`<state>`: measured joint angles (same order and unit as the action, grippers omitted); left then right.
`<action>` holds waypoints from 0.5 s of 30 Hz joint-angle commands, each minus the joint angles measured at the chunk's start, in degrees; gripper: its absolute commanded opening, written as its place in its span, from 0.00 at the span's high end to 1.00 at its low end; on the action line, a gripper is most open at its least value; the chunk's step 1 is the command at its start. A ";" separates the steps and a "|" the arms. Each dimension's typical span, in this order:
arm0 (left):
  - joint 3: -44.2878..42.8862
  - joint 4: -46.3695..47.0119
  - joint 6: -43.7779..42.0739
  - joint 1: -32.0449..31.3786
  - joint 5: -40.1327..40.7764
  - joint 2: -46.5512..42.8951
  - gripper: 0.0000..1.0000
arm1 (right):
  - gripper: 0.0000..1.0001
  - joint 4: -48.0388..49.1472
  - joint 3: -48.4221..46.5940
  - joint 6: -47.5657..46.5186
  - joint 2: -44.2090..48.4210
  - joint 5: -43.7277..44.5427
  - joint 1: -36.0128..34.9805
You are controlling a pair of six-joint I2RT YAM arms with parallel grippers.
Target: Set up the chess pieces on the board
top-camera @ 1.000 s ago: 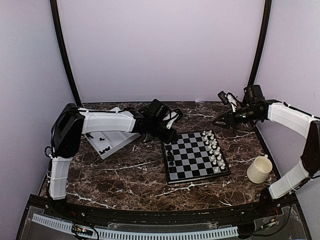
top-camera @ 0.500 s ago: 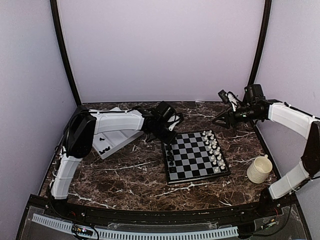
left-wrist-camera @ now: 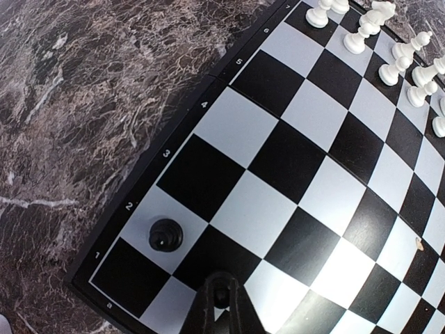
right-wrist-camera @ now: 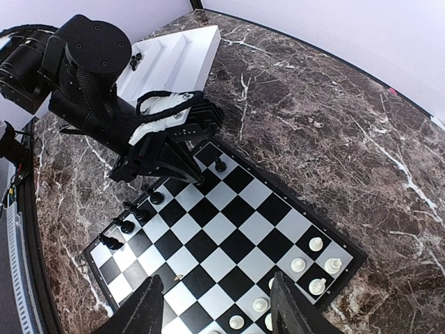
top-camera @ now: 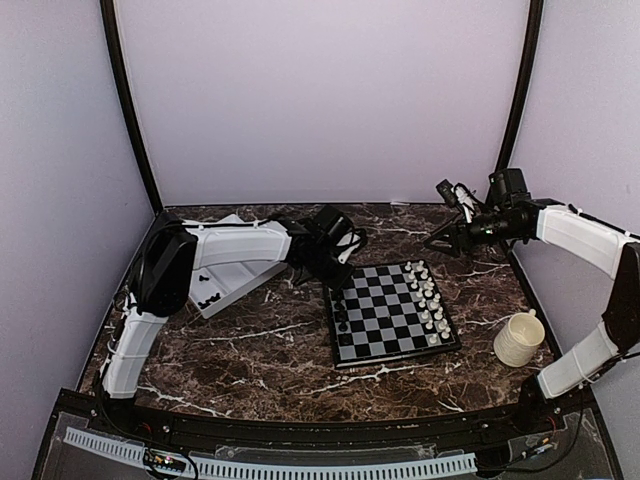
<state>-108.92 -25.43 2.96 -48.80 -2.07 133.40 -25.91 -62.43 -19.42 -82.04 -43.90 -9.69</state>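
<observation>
Piece (left-wrist-camera: pixel 221 299), likely light, hard and slippery, is sitting pinched by its top in my closed left gripper (left-wrist-camera: pixel 221 306), right gripper (right-wrist-camera: pixel 215 292) hanging wide.

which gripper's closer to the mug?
Right. Right gripper hovers off the board's far-right corner, on the mug's side; left gripper, pinching a black piece, is over the far-left corner.

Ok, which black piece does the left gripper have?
The piece pinched in the shut left gripper; its neighbour stands free, untouched.
</observation>
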 commanded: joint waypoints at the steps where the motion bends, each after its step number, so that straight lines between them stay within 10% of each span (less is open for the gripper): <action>1: -1.99 -1.30 -0.31 -0.38 0.38 0.37 0.95 | 0.47 1.26 -0.76 -0.50 0.94 -1.06 -0.01; 15: -3.75 -2.74 0.45 -0.34 0.67 1.18 0.83 | 0.46 1.14 -0.76 -0.71 0.87 -1.30 -0.06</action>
<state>-110.67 -26.09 3.03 -48.80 -1.96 134.39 -25.91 -62.43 -19.51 -82.04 -43.94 -9.69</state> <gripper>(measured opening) 0.153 0.539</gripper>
